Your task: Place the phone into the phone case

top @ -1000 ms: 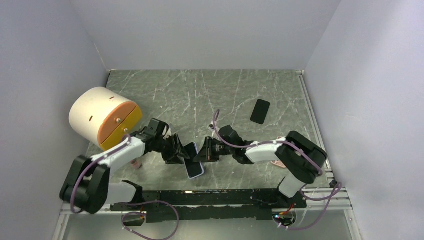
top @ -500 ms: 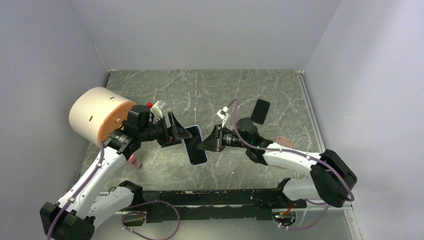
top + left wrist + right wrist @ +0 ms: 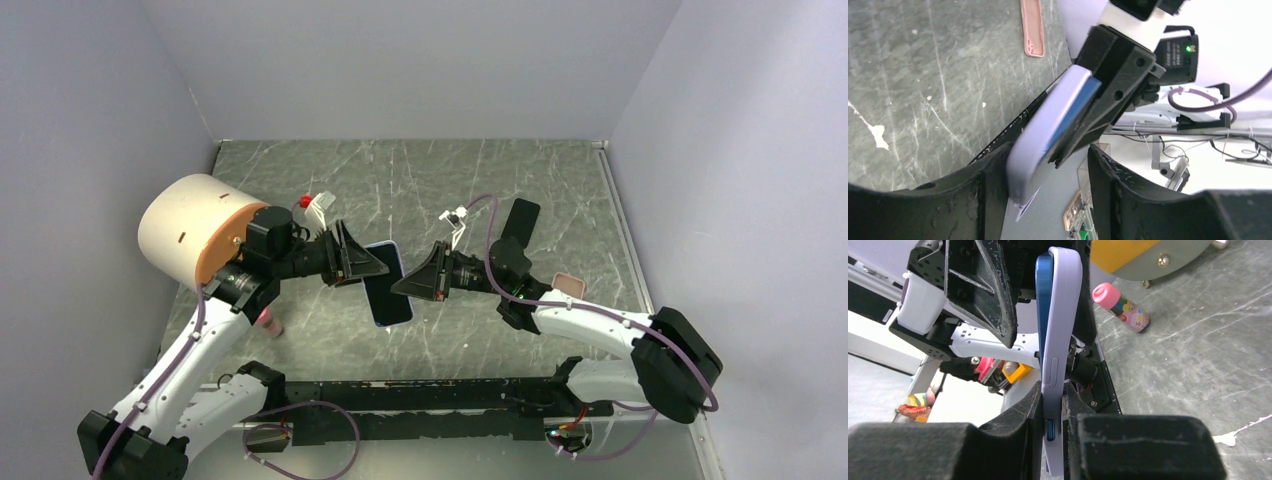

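A blue phone sits in a lavender phone case, its far end standing slightly out of the case. My right gripper is shut on the cased phone's edge and holds it in the air above the table; it also shows in the top view. The cased phone hangs between both grippers. My left gripper is open around its other end; the case rests against the left finger, and the right finger stands apart. The left gripper shows in the top view.
A white and orange cylinder stands at the left. A pink bottle lies below it. A black phone-shaped slab lies on the marble table at the back right. A pink case lies near the right arm.
Both arms have risen from low near the front edge, lifting the cased phone up and slightly toward the back. The phone is now held higher between the two grippers.
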